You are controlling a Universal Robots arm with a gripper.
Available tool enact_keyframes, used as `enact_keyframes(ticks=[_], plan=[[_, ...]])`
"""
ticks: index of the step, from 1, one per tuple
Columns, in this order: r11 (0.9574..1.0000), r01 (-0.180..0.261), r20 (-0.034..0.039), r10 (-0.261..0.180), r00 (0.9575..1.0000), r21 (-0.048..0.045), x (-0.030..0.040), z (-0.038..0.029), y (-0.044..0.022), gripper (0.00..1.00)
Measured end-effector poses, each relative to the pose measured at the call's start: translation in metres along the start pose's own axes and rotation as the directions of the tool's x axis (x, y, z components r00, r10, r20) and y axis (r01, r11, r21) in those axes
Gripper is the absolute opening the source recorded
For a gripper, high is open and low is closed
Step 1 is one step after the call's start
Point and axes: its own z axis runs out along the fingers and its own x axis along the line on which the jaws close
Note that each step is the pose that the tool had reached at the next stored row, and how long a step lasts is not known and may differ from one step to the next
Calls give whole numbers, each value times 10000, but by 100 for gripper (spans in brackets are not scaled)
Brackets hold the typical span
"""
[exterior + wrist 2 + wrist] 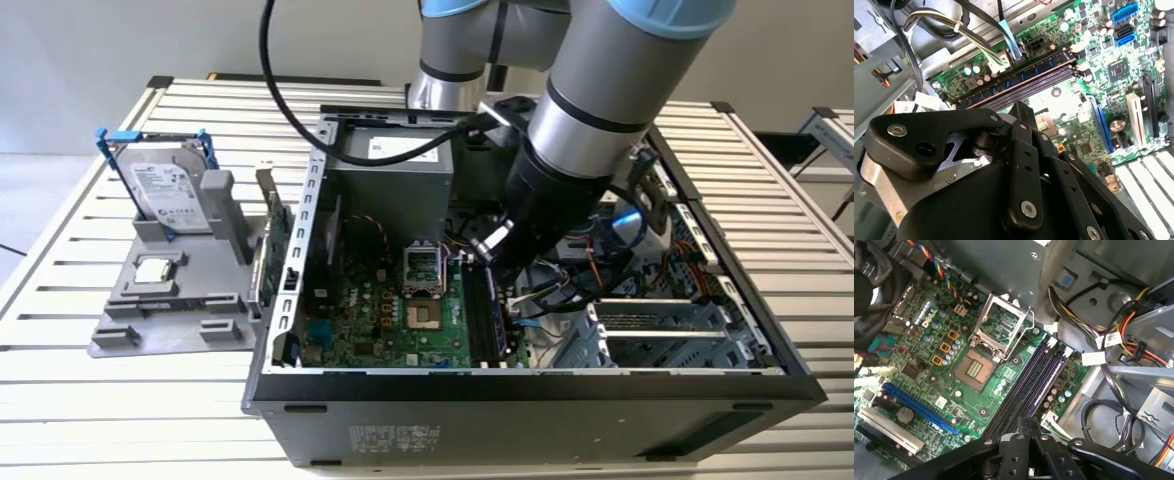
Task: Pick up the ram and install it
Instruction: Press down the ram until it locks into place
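Note:
The ram [1019, 76] is a dark blue stick with a row of chips. It stands on edge in the black memory slot nearest the board's cabled edge, and in the first wrist view it is the outermost strip [1053, 377]. My gripper [1029, 424] hangs above the memory slots [1026, 387], fingers pressed together with nothing between them. In the exterior view the gripper [491, 248] is deep inside the open computer case [534, 385], over the slots [487, 310]. The second wrist view has the gripper [1020, 109] just short of the ram.
A grey fixture [167, 320] at the exterior view's left holds a hard drive [171, 195] and a small chip [156, 268]. A green card [276, 240] stands by the case wall. The open processor socket [976, 367] lies beside the slots. Cable bundles [1114, 340] crowd the other side.

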Motion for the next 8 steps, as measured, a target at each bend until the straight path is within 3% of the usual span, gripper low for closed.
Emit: enact_keyframes(ticks=[8], plan=[[9964, 847, -59, -846, 9964, 39, -7, 0, -3, 0]])
